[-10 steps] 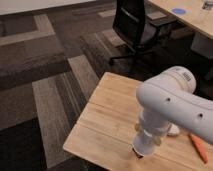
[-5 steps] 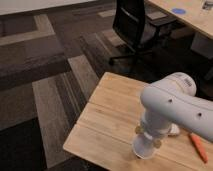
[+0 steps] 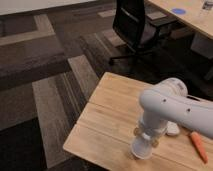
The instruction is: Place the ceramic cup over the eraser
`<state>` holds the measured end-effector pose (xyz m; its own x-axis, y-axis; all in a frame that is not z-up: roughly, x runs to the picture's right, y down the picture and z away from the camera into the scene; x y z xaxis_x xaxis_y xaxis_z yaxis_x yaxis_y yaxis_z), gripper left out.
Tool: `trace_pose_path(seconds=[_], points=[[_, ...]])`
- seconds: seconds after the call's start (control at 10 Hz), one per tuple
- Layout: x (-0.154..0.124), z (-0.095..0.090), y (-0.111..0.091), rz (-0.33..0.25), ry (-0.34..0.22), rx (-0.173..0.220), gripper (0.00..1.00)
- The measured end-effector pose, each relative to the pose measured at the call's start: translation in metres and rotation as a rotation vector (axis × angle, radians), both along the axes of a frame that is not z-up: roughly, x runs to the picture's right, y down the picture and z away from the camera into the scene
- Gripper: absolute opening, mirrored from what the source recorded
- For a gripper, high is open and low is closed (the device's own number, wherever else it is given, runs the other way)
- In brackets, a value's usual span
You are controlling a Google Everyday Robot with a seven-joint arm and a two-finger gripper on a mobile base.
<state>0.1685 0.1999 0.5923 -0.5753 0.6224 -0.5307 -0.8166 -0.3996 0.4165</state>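
The white ceramic cup hangs under my wrist near the front edge of the wooden table, its wide mouth facing down well above the tabletop. My gripper points straight down and is shut on the cup; the white arm hides most of its fingers. The eraser does not show; it is hidden by the cup or the arm.
A pale oblong block lies on the table just right of the arm. An orange carrot-like object lies at the right edge. A black office chair stands behind the table on patterned carpet. Another desk is at the back right.
The arm has lowered the cup a little toward the tabletop. A small dark spot beside the cup's rim in the earlier frames no longer shows.
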Motion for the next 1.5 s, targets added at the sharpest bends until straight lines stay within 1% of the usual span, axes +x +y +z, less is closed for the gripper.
trace_pose_path(seconds=[0.3,0.5,0.6,0.8,1.0,1.2,1.3,1.4,1.5], points=[[-0.002,0.018,0.009,-0.039,-0.035,0.006,0.00],[-0.002,0.025,0.013,-0.059,-0.044,0.019,0.00],[-0.002,0.027,0.015,-0.061,-0.041,0.024,0.00],[0.000,0.034,0.016,-0.069,-0.040,0.053,0.00],[-0.002,0.042,0.012,-0.089,-0.054,0.078,0.00],[-0.010,0.054,0.002,-0.134,-0.091,0.101,0.00],[-0.013,0.060,-0.005,-0.160,-0.109,0.112,0.00],[-0.016,0.066,-0.016,-0.193,-0.127,0.127,0.00],[-0.016,0.070,-0.023,-0.213,-0.134,0.133,0.00]])
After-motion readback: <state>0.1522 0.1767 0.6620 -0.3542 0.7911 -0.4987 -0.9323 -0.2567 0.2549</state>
